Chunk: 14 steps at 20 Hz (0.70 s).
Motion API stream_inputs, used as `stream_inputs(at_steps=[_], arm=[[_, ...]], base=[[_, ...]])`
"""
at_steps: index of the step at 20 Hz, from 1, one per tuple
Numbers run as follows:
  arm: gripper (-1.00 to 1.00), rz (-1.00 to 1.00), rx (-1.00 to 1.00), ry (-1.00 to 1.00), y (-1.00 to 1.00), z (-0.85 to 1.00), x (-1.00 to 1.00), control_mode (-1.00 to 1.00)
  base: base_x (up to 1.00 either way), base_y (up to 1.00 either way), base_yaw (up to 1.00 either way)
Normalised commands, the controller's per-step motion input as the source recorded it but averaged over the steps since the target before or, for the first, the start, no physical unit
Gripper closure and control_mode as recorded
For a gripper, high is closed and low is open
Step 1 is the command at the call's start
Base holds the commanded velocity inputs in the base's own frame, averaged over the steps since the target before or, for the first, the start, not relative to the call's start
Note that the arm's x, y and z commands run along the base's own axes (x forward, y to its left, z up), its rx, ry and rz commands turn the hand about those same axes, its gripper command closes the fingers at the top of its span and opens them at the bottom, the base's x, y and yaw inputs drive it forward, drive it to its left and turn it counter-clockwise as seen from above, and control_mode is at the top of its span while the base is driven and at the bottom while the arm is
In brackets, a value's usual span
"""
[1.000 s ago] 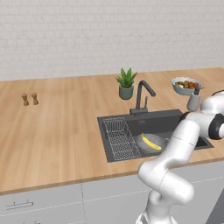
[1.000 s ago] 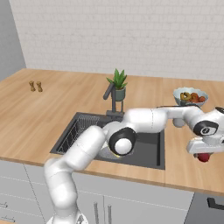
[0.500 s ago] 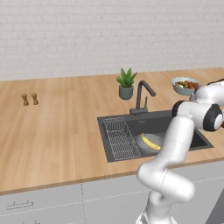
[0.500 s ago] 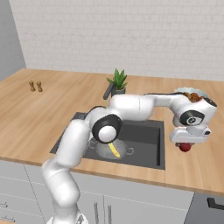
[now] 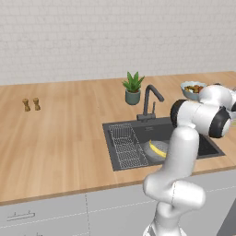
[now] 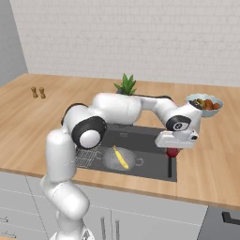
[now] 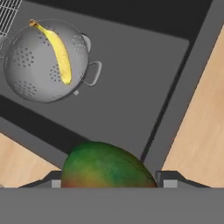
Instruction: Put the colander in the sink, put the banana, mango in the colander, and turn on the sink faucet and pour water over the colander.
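The end effector (image 6: 173, 149) is clamped on the mango (image 7: 107, 165), one finger on each flank of the fruit, and holds it in the air above the right edge of the sink (image 6: 140, 138), where the basin wall meets the wooden surface (image 6: 211, 154). In the right base view the mango shows as a small red body hanging just under the hand. The colander (image 7: 41, 61) stands upright on the sink floor toward the left of the basin, beside the wire rack (image 5: 125, 145), with the banana (image 7: 57, 50) lying across its bowl. The mango is judged rounded, smooth-skinned and moderately heavy for its size, firm but liable to bruise; a smooth curved skin can roll or slip between flat pads. The correct hold is across the widest part of the body, as here, with enough squeeze to stop slipping but no more. The colander is judged light, stiff metal that may slide on the basin floor if fruit drops into it from a height. The release should be made low and over its centre, clear of the banana.
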Motion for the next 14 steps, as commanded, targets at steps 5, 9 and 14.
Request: stream_inputs(at_steps=[5,9,14], arm=[[1.00,0.00,0.00,0.00,0.75,0.01,0.24,-1.00],[1.00,0.00,0.00,-0.02,0.69,-0.08,0.03,-1.00],[1.00,0.00,0.00,0.00,0.54,-0.09,0.08,-1.00]], base=[[0.00,0.00,0.00],[0.00,0.00,0.00],[0.00,0.00,0.00]])
